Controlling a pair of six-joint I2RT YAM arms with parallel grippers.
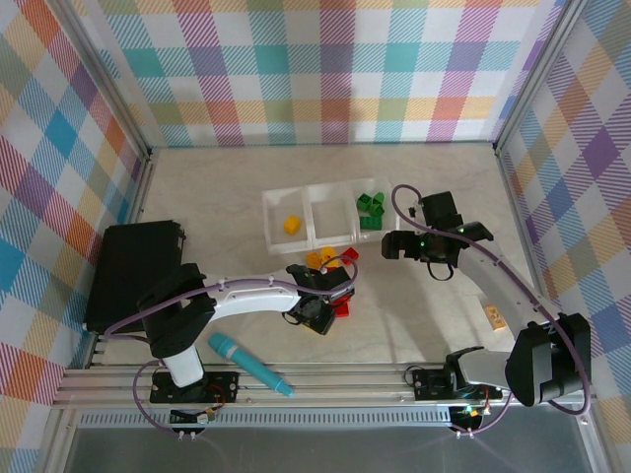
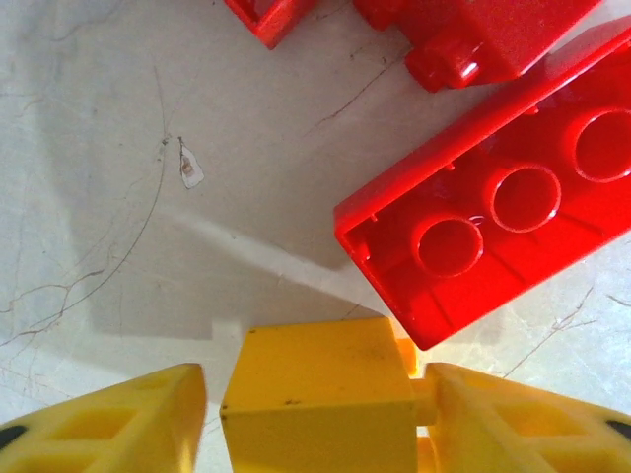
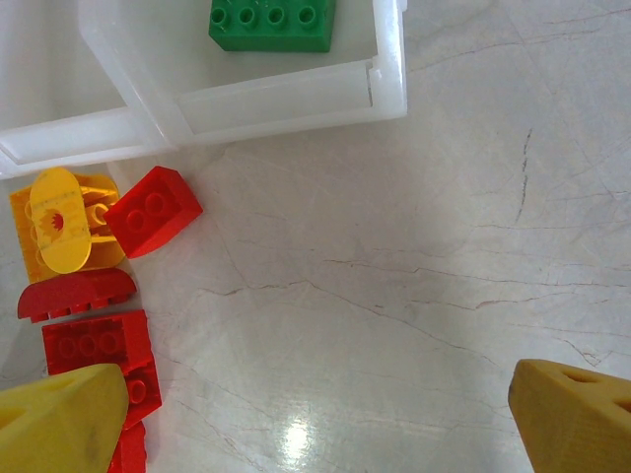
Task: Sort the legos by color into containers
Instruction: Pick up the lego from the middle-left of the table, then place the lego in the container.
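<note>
My left claw [image 1: 330,279] reached low just before the tray [image 1: 308,212], jaws astride a yellow brick [image 2: 320,394], one finger [image 2: 513,414] touching, the other a sliver off: not yet clamped. It wanted a square squeeze, then a straight lift clear of the red brick [image 2: 493,207] alongside. My right claw [image 3: 315,394] hung wide, empty, above bare table [image 3: 414,286]

I see a black box [image 1: 133,271] at the table's [image 1: 227,187] left edge. Teal pen-like cylinder [image 1: 249,363] lies near-left, by the aluminium rail [image 1: 335,378]. Small tan block [image 1: 494,316] sits at right.
</note>
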